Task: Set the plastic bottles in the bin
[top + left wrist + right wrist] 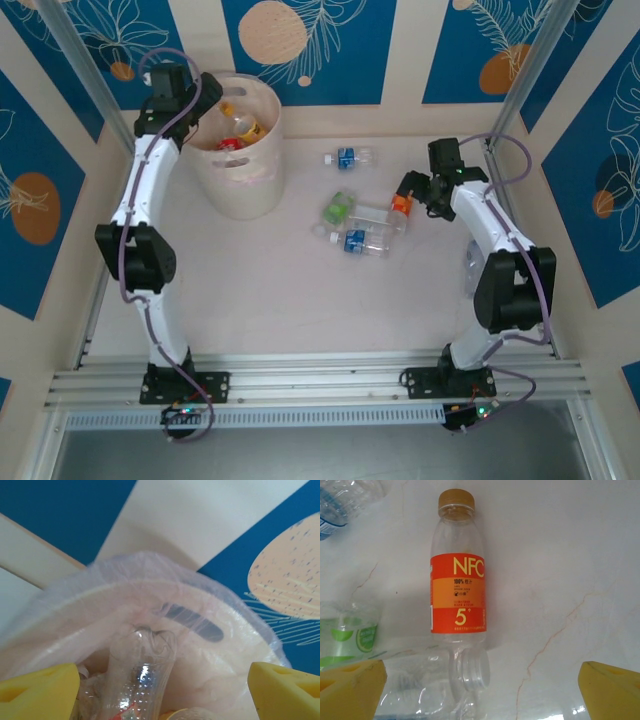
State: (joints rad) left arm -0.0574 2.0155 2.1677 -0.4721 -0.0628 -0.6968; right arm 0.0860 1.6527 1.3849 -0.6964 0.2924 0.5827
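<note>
While poised wide open, empty, over tall round translucent pale-pink plastic bin (245,185), treat left gripper (162,692) as done dropping; lower right gripper (480,690), spread empty too, around orange-labelled clear plastic bottle (457,595) lying on table (300,300), then close.

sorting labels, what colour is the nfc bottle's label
Orange-red label with a paler orange band; right wrist view shows it best.

Orange-label bottle (457,580): I read "NFC" in large yellow letters near the top of the label.
Under that: "100%" in small dark print.
Lower band: a large yellow "5".
Remaining fine print: too small for me to read.
Green-label bottle (350,639): wording blurred, unreadable.
</note>
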